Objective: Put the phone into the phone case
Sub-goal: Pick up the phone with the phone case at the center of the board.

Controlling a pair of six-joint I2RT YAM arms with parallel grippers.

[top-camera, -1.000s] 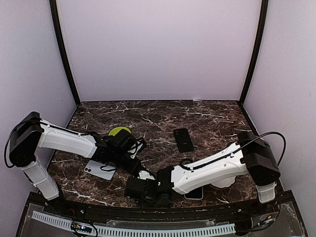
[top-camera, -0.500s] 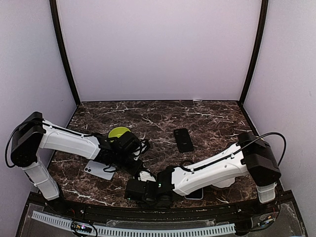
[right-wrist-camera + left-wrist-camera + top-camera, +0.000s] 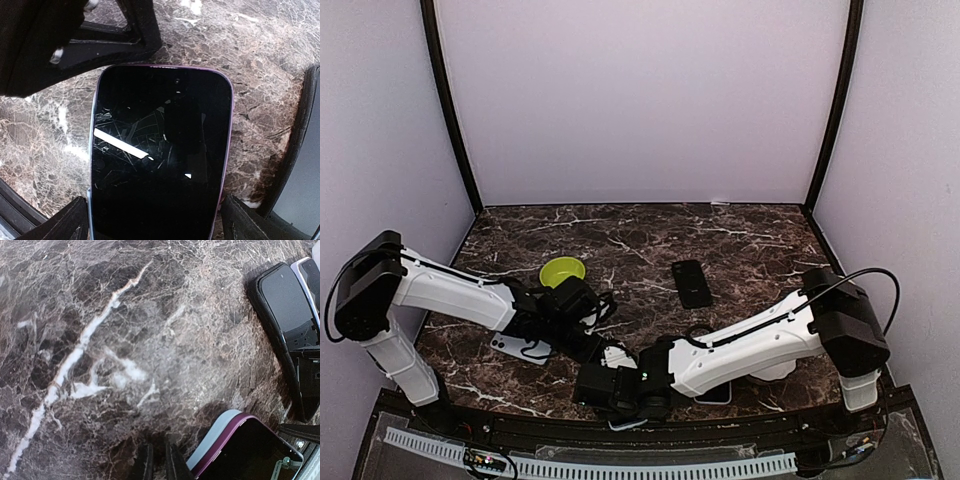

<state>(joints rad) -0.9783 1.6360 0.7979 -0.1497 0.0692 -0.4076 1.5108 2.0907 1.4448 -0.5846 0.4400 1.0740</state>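
Right wrist view: my right tool (image 3: 157, 222) is spread wide, one finger on each side of the phone (image 3: 160, 145). The phone lies screen up on the marble worktop (image 3: 45, 130), straight ahead of this tool and reaching back between its fingers. Whether the fingers touch its edges I cannot tell. The phone has a purple rim. My left tool (image 3: 159, 465) has its fingers pressed nearly together with nothing between them, over bare worktop just past the phone's far end. From above, a black case (image 3: 692, 283) lies flat well beyond both tools and apart from the phone. A green bowl (image 3: 562, 270) sits near my left tool, on its far side.
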